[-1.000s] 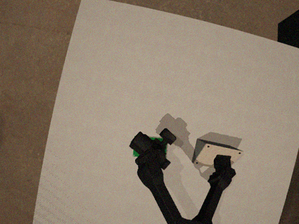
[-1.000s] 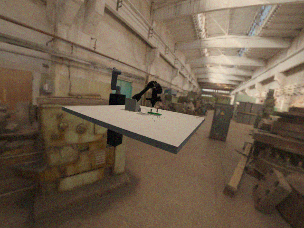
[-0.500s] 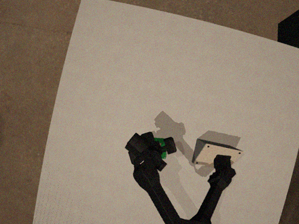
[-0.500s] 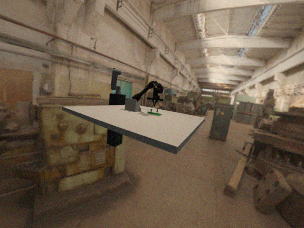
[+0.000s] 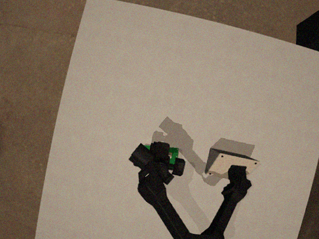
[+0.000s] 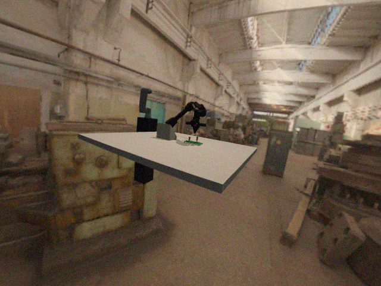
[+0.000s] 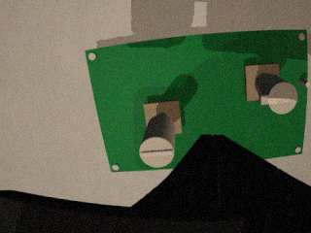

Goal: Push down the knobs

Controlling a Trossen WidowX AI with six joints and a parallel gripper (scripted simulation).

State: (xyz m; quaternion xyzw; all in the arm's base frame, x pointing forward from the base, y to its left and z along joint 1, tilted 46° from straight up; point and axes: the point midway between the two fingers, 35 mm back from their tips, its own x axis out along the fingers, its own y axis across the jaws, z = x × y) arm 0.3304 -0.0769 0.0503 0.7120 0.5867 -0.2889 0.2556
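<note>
The green circuit board (image 5: 175,151) (image 6: 193,142) (image 7: 219,97) stands on the table. In the wrist view, the left knob (image 7: 156,151) is a pale slotted disc on a dark body over its tan potentiometer (image 7: 148,109). The right knob (image 7: 283,99), with a light band, is over its potentiometer (image 7: 251,83). The left one looks taller; whether either sits against its potentiometer cannot be told. Both potentiometers look in place on the board. My gripper (image 6: 195,131) (image 7: 210,147) is shut and empty. Its tips are above the board, apart from both knobs, and lie between them in the wrist view.
A wedge-shaped block (image 5: 223,163) (image 6: 165,131) with a pale sloping face stands on the table (image 5: 131,62) (image 6: 184,159) under the arm's base. The forearm (image 5: 168,217) reaches over the table to the board and hides much of it in the overhead view.
</note>
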